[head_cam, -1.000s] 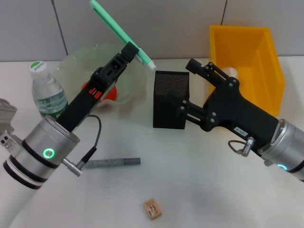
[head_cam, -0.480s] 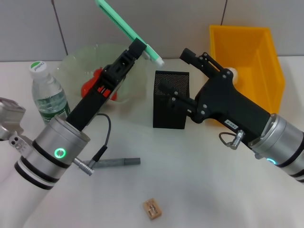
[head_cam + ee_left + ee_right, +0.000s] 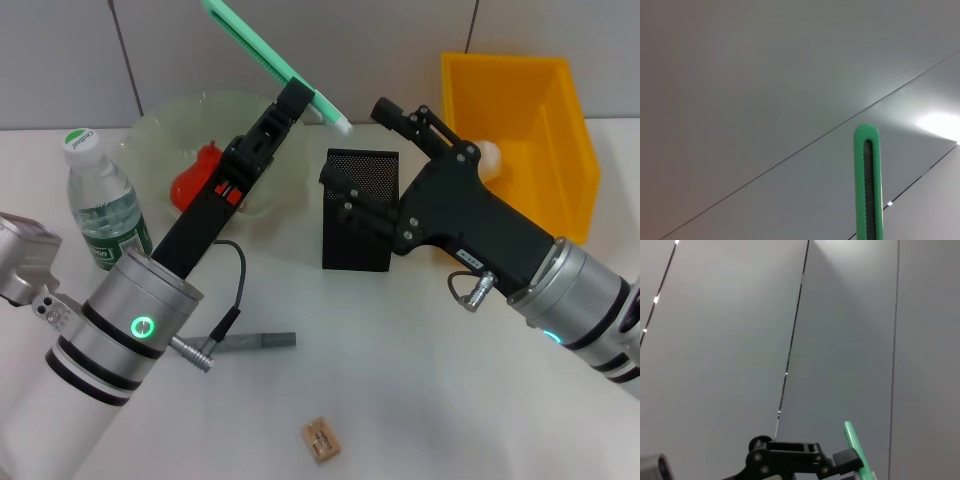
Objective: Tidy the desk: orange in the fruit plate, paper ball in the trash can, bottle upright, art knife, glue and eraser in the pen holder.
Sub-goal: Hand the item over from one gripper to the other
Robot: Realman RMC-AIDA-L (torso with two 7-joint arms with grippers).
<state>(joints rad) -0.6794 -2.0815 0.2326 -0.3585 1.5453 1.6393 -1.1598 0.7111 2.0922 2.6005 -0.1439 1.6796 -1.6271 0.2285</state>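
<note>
My left gripper (image 3: 297,98) is raised and shut on the green art knife (image 3: 262,50), which slants with its lower tip just above and left of the black mesh pen holder (image 3: 358,215). The left wrist view shows the art knife (image 3: 868,185) against the wall. My right gripper (image 3: 352,142) is open over the pen holder, close to the knife's tip. An orange (image 3: 195,180) lies in the glass fruit plate (image 3: 150,125). The bottle (image 3: 100,200) stands upright. The grey glue stick (image 3: 255,341) and the eraser (image 3: 320,440) lie on the table. A paper ball (image 3: 490,155) sits in the yellow trash can (image 3: 560,100).
The right wrist view shows the left gripper (image 3: 790,460) and the art knife (image 3: 857,450) against a grey panelled wall. The fruit plate, pen holder and trash can stand in a row along the back of the white table (image 3: 430,400).
My left arm has carried the art knife to the right, toward the pen holder. My right arm has moved left and up, bringing its open fingers near the knife's tip.
</note>
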